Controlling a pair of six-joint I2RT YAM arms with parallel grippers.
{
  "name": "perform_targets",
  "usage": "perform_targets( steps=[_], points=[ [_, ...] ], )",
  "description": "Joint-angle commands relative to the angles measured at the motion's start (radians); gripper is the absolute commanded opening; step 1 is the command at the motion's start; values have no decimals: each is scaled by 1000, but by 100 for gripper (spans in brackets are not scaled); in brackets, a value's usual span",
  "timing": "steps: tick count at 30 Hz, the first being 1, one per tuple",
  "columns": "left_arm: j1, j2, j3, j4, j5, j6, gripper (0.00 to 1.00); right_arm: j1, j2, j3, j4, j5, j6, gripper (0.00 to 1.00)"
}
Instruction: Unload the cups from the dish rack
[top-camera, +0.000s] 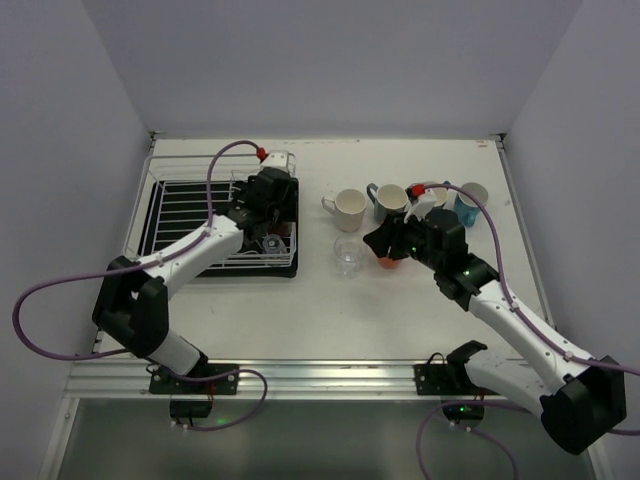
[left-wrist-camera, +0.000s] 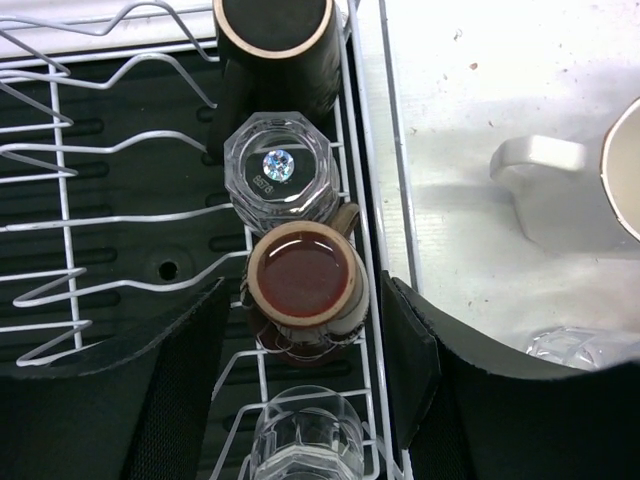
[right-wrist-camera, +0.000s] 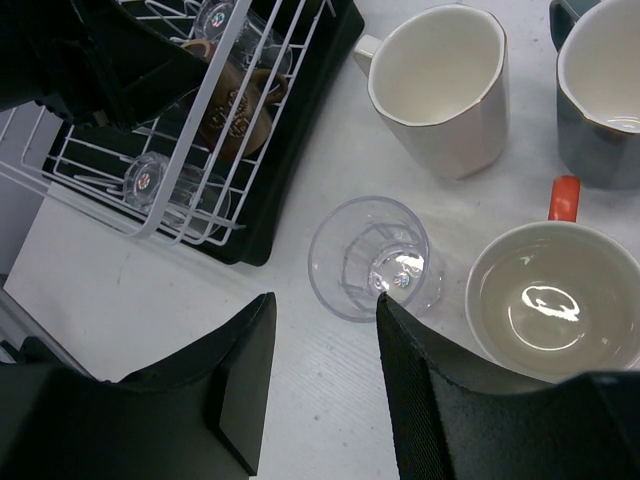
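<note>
lower tumbler (left-wrist-camera: 300, 435) cut by bottom edge; cream mug (left-wrist-camera: 625, 165) cut by right edge

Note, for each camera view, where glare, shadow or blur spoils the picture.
Top external: even, soft light, faint shadows, nothing blown out. Left wrist: table washed out by glare, a sparkle on the upturned glass tumbler, left fingers soft. Right wrist: bright reflection inside the orange-handled mug; right fingers dark, blurred.

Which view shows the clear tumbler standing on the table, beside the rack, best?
The right wrist view: the clear tumbler sits mid-frame, rim and base sharp, just ahead of the right gripper. Top external shows it small; left wrist catches only a sliver at its frame edge.
</note>
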Motion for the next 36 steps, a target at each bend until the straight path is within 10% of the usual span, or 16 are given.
perform_targets(
  steps=[1,17,27,36],
  points=[
    [18,4,28,33,-41,-40,64,4,6,-6,40,-11,9,48],
    [49,53,-12,84,48,-47,63,9,12,-6,42,-25,8,48],
    [49,2,-35,76,41,-46,16,7,3,0,37,-22,9,48],
    [49,-145,-80,59,44,-44,5,33,-20,31,32,-30,29,48]
  ],
)
